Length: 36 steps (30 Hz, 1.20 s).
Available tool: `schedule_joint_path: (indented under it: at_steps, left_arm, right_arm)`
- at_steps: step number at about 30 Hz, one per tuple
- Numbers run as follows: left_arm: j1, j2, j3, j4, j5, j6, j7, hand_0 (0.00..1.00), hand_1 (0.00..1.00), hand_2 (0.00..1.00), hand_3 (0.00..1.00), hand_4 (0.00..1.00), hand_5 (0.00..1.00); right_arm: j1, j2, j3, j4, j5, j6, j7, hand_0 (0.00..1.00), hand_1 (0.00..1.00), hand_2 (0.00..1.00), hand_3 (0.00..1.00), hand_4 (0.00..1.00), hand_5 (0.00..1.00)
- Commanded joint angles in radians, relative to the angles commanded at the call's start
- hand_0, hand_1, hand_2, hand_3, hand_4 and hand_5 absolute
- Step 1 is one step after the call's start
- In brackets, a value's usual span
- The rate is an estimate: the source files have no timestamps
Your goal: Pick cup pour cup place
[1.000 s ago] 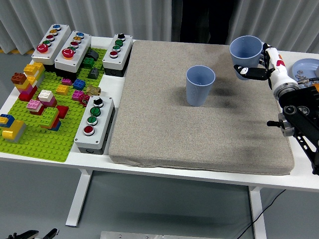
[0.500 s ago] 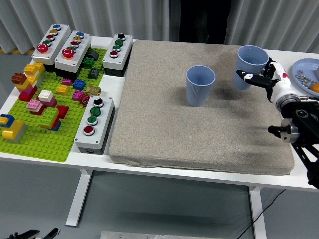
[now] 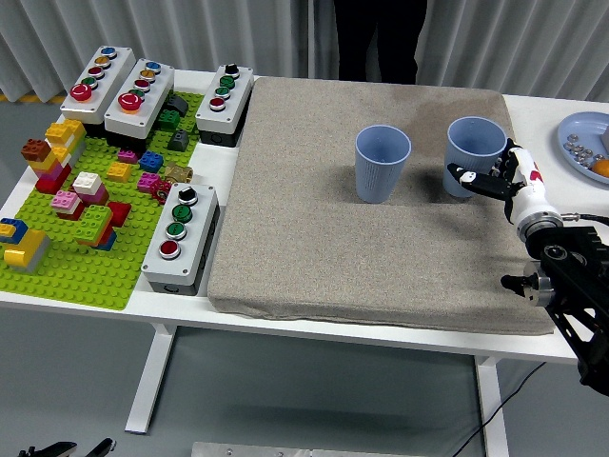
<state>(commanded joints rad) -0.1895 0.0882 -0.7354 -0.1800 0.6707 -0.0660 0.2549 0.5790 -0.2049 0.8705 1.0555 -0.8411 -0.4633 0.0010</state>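
Spanning most of the white table (image 3: pixel 238 314), a grey felt-like mat (image 3: pixel 314 238) carries both cups, with a green brick baseplate (image 3: pixel 67 271) heaped with coloured bricks and four button boxes (image 3: pixel 181 233) off to the left, and a blue plate (image 3: pixel 582 133) of small bits at the far right edge. Standing upright near the mat's middle, the free blue cup (image 3: pixel 383 165), plain, tapered and open-mouthed; just to its right and apart from it, the second blue cup (image 3: pixel 474 155), same shape and colour, base down on the mat. Wrapped around that second cup's side from the right, the right hand (image 3: pixel 500 179), fingers curled about the wall in a grasp. Probably thin plastic: light, fairly stiff but squeezable at the rim, smooth enough to slip, so best taken mid-wall with a gentle grip. Only the left hand's dark fingertips in sight, at the bottom left edge. Barely showing at the top, a person's dark clothing beyond the table.
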Motion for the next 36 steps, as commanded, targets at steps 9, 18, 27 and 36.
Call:
schedule_joint_path:
  at_steps: [9, 18, 27, 36]
  left_arm:
    - [0.001, 0.001, 0.006, 0.0, -0.002, -0.002, 0.001, 0.764, 0.779, 0.827, 0.719, 0.507, 0.998]
    - [0.003, 0.0, 0.006, 0.0, -0.002, -0.003, 0.001, 0.764, 0.78, 0.827, 0.717, 0.507, 0.998]
    - [0.0, 0.0, 0.009, 0.0, -0.005, -0.003, 0.0, 0.764, 0.779, 0.826, 0.715, 0.506, 0.998]
    - [0.0, 0.0, 0.008, 0.0, -0.005, -0.003, 0.0, 0.764, 0.779, 0.826, 0.716, 0.506, 0.998]
  right_arm:
    - [-0.008, 0.009, -0.017, -0.016, -0.016, -0.016, 0.042, 0.847, 0.7, 0.566, 0.603, 0.61, 0.002]
    - [-0.016, 0.013, -0.017, -0.028, 0.003, -0.012, 0.057, 0.848, 0.701, 0.567, 0.602, 0.607, 0.002]
    - [-0.019, 0.014, -0.016, -0.031, 0.009, -0.005, 0.059, 0.847, 0.705, 0.568, 0.602, 0.603, 0.002]
    - [-0.021, 0.013, -0.011, -0.028, 0.003, 0.023, 0.043, 0.868, 0.742, 0.65, 0.754, 0.649, 0.002]
